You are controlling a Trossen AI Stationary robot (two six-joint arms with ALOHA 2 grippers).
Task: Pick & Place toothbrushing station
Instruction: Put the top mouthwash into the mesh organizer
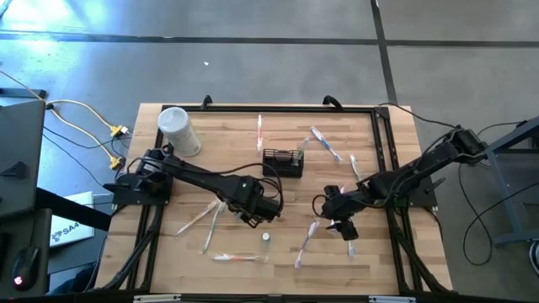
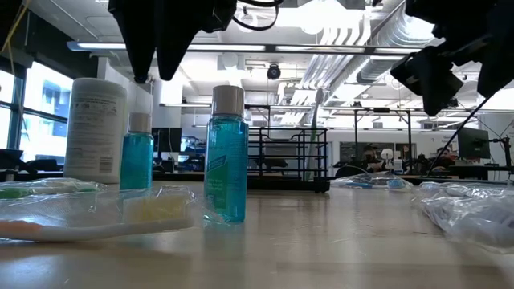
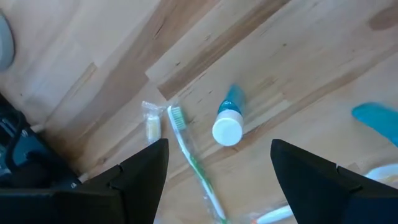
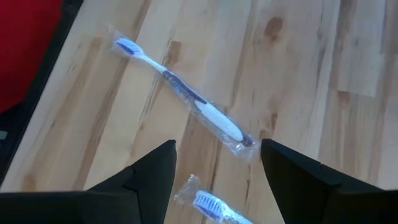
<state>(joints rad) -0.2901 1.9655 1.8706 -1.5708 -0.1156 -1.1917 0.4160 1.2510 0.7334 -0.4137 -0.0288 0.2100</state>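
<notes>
The toothbrushing station, a small black wire-mesh caddy, stands on its base on the wooden table, far of centre; it also shows in the low view. My left gripper hovers open near the caddy's near side, above a small blue bottle with a white cap and a green toothbrush. My right gripper hovers open to the right, above a wrapped blue toothbrush. Neither gripper touches anything.
A white cylindrical container stands at the far left. Several wrapped toothbrushes lie scattered, among them ones at the far centre, far right, and near left. A small bottle stands near centre. A black frame edges the table.
</notes>
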